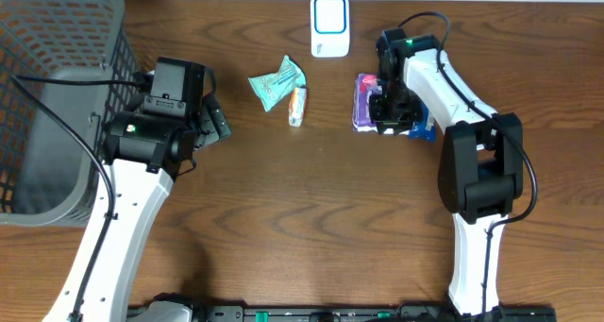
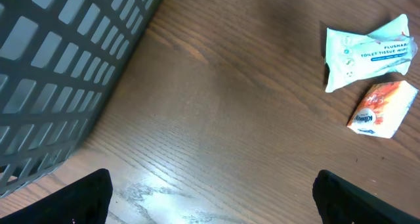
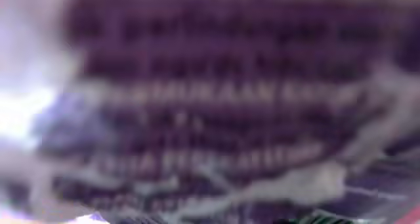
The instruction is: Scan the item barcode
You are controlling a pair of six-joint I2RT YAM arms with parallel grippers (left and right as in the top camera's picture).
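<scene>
A purple packet point(image 1: 363, 103) lies on the table at the right, just below the white barcode scanner point(image 1: 330, 25). My right gripper point(image 1: 387, 110) is pressed down onto the packet. The right wrist view holds only the blurred purple packet point(image 3: 210, 106) with pale lettering, very close up, and the fingers do not show there. My left gripper point(image 1: 215, 122) hovers open over bare wood at the left, with nothing between its dark fingertips point(image 2: 85, 198). A teal wipes packet point(image 1: 276, 82) and a small orange tissue packet point(image 1: 297, 106) lie between the two arms.
A grey mesh basket point(image 1: 57, 95) fills the left end of the table, its wall point(image 2: 59, 60) close to the left gripper. A blue item point(image 1: 423, 128) shows from under the right arm beside the purple packet. The teal packet point(image 2: 367, 50) and the orange packet point(image 2: 382, 109) lie ahead of the left gripper.
</scene>
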